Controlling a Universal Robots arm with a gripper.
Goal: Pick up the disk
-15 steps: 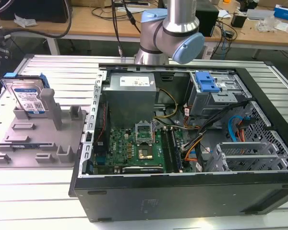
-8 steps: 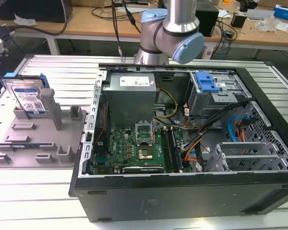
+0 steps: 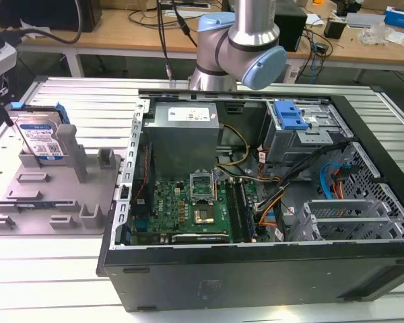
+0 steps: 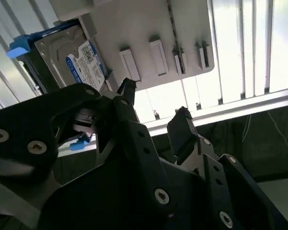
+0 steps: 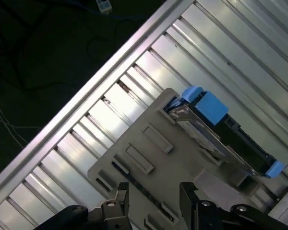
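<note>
Jaws hang apart and empty near the disk (image 4: pixel 81 62), upright in its grey holder (image 4: pixel 134 28); best square them across its flat faces before closing

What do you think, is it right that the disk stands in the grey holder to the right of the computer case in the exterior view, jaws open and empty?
No. The exterior view shows the disk standing in the grey holder on that view's left of the computer case, not right. The gripper has its jaws open and empty.
</note>
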